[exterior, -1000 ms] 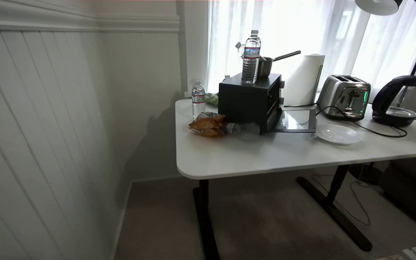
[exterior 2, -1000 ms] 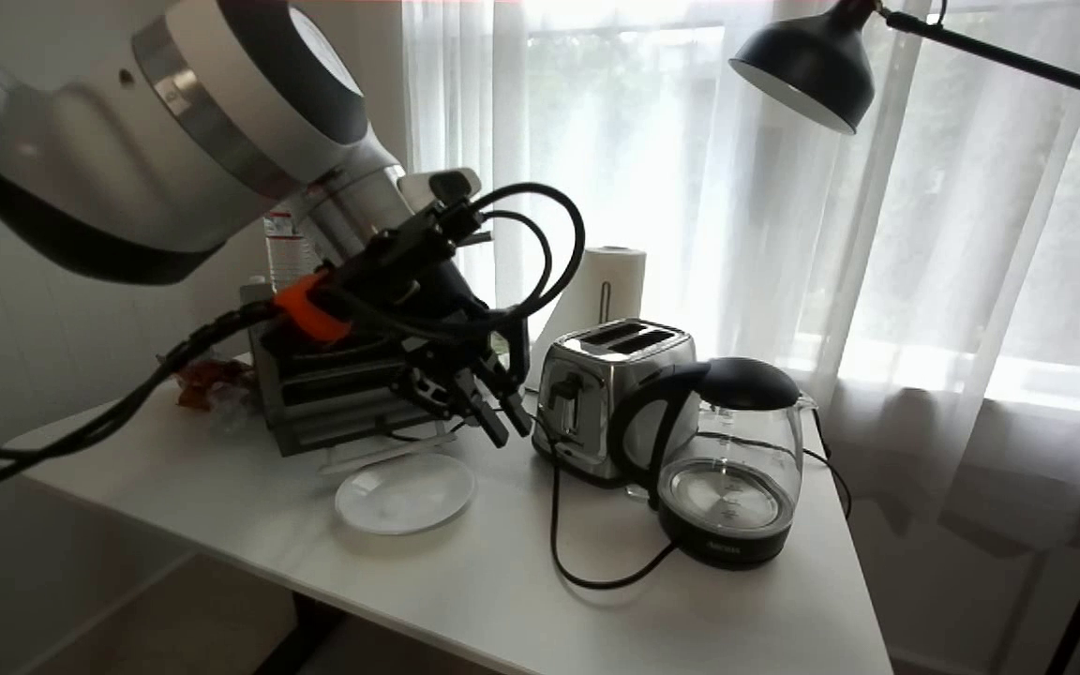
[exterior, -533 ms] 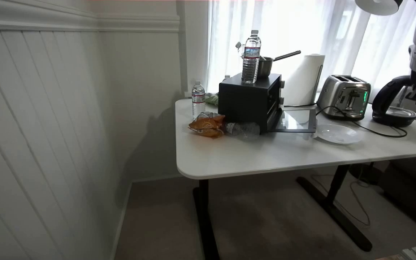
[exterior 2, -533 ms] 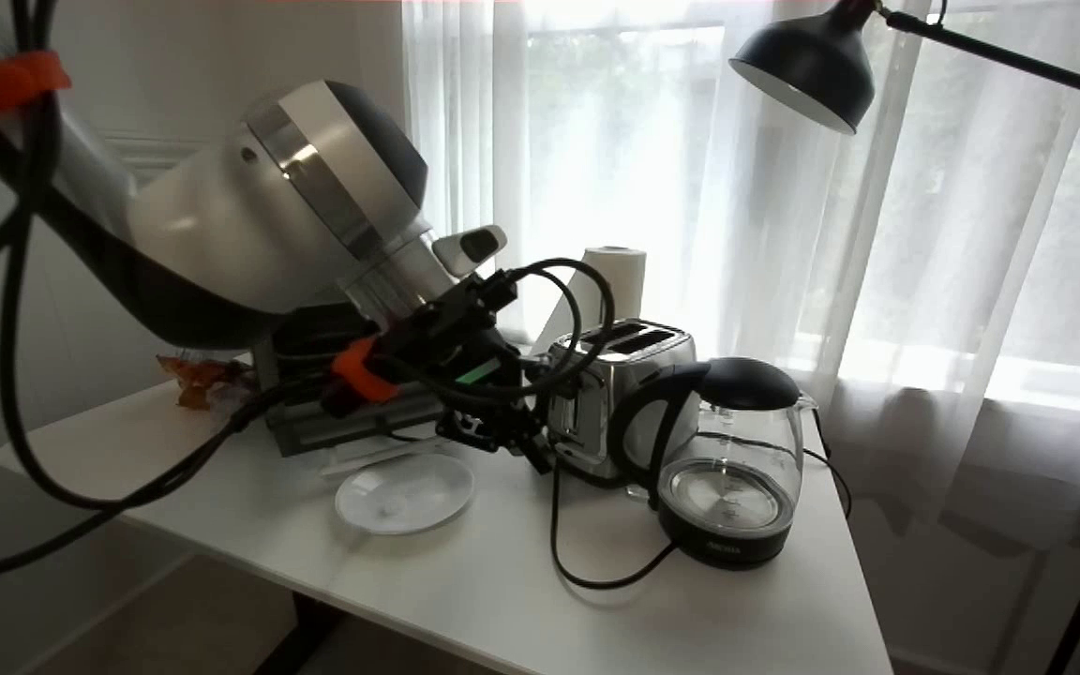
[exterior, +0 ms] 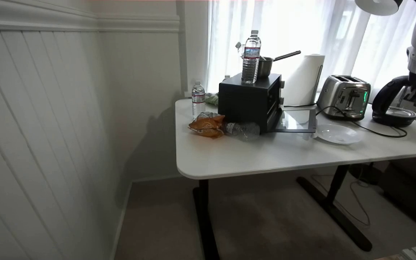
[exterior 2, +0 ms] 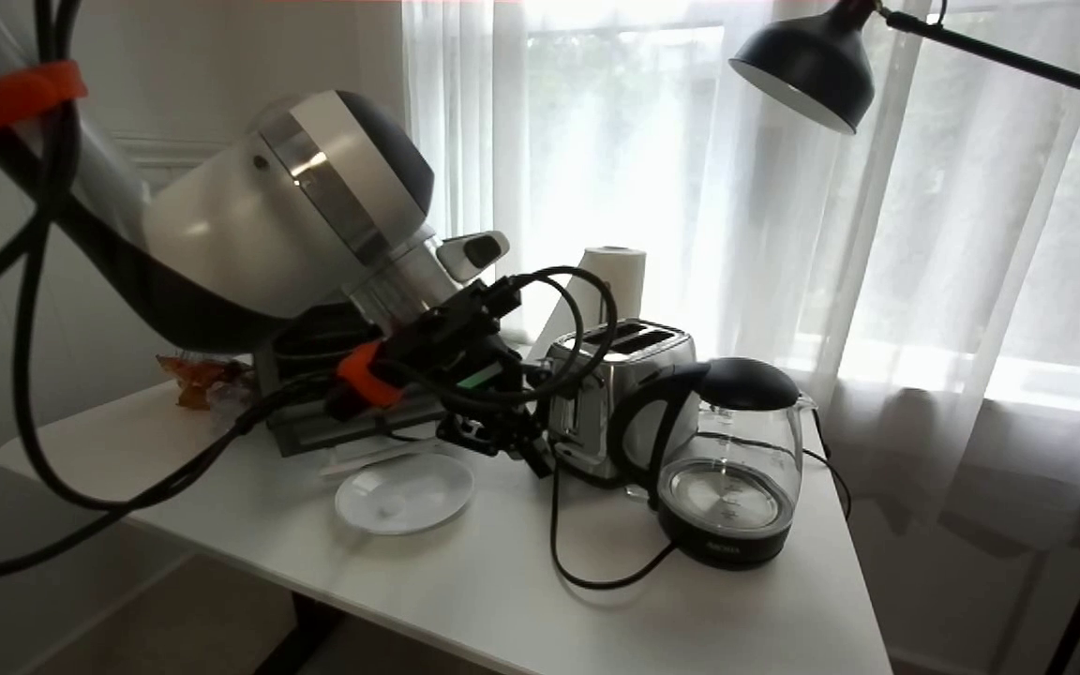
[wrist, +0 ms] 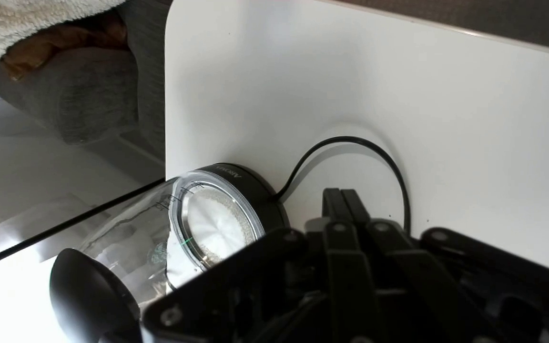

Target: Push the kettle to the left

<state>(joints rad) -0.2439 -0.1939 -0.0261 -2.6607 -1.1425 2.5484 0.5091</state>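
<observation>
The kettle, with a clear glass body, black lid (exterior 2: 748,384), black handle (exterior 2: 638,417) and black round base (exterior 2: 726,550), stands upright near the table's right end. Its base (wrist: 253,188) also shows left of the fingers in the wrist view, and its handle (exterior: 383,97) shows in an exterior view. My gripper (exterior 2: 540,461) is above the table, on the handle side of the kettle, with a gap between them. In the wrist view my gripper (wrist: 341,191) has its fingertips together with nothing between them. It overlaps the kettle in an exterior view (exterior: 414,100).
A silver toaster (exterior 2: 587,403) stands close behind the handle. The kettle's black cord (exterior 2: 610,583) loops on the table (exterior 2: 690,628). A white plate (exterior 2: 406,492), a black oven (exterior: 244,103) with its door open, and a paper towel roll (exterior: 303,79) stand farther along.
In the first half second my gripper came down and toward the kettle, and the wrist turned. Since then it has shifted only slightly. The kettle has not moved.
</observation>
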